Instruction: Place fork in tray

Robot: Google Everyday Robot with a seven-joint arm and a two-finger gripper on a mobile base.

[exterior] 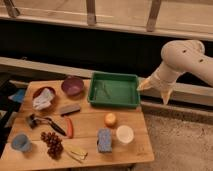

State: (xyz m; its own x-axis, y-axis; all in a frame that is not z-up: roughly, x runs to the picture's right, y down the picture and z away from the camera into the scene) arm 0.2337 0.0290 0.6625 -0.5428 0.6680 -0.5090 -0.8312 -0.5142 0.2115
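Note:
The green tray stands at the back right of the wooden table. A thin grey fork lies inside it, on the left half of its floor. My gripper hangs just beyond the tray's right edge, off the side of the table, on the end of the white arm. Its two pale fingers are spread apart and hold nothing.
On the table are a purple bowl, a red bowl with a white cloth, a grey block, a black-handled tool, an orange, a white cup, a blue sponge, grapes, a blue cup and a yellowish flat piece.

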